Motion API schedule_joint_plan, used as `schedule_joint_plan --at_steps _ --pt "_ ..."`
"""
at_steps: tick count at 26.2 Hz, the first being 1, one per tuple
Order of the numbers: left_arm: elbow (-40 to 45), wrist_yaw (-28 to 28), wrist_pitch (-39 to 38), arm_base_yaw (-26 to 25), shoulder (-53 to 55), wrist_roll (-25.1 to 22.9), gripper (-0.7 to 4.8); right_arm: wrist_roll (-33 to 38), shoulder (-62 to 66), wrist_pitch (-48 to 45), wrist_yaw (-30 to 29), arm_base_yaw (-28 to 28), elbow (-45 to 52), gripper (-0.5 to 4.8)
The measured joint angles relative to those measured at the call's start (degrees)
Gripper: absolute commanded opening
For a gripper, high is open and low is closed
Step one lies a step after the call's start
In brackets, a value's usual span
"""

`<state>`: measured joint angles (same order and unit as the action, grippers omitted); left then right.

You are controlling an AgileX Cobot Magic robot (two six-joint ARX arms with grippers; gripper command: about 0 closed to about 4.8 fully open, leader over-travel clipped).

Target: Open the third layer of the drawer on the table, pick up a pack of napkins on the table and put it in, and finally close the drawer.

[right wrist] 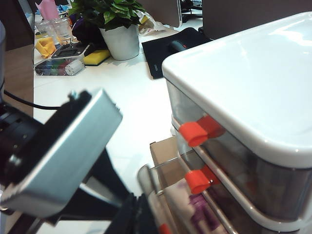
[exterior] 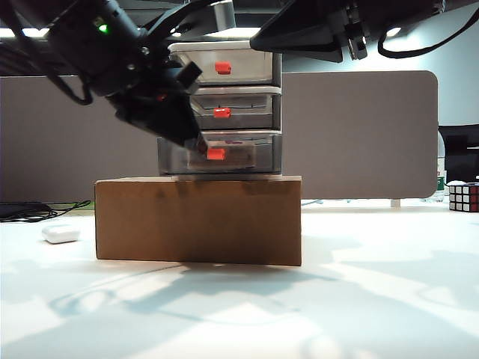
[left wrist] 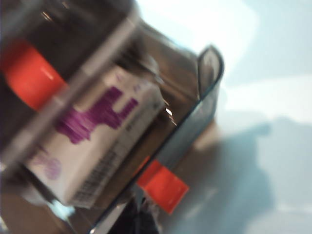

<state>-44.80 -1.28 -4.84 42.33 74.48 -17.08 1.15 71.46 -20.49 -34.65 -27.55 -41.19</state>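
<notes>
1. Your pack of napkins (left wrist: 92, 146) lies flat inside the pulled-out third layer (left wrist: 195, 122), long axis across the tray's width: pale wrapper, purple mark up.
2. The drawer (exterior: 224, 108) stands on a brown box (exterior: 198, 221) on the worktop (exterior: 359, 299).
3. Your left gripper (exterior: 196, 143), pressed together, sits at the tray's red handle (exterior: 216, 154), toward nine o'clock.
4. Your right gripper is visible; its arm (exterior: 329, 26) hangs at one o'clock.

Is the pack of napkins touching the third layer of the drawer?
Touching. The left wrist view shows the pack of napkins lying inside the open third layer, resting on its floor.
</notes>
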Motion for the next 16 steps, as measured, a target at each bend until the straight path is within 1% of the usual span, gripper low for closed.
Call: schedule_joint_plan --at_steps 3,9,12,16 --pt "0.0 -0.9 3.3 -0.3 0.9 -0.9 -0.05 -0.5 0.0 0.0 0.0 0.0 0.0 -0.06" --pt "0.0 -0.9 7.6 -2.4 4.2 -2.4 -0.05 -0.8 0.0 0.1 0.1 0.0 0.0 -0.06" --pt "0.2 -1.2 11.8 -2.5 4.6 -3.1 -0.05 -0.9 0.0 0.1 0.1 0.0 0.0 -0.06" --pt "0.2 -1.4 13.3 -2.5 4.8 -3.9 -0.05 -1.0 0.0 0.1 0.2 0.0 0.0 -0.06"
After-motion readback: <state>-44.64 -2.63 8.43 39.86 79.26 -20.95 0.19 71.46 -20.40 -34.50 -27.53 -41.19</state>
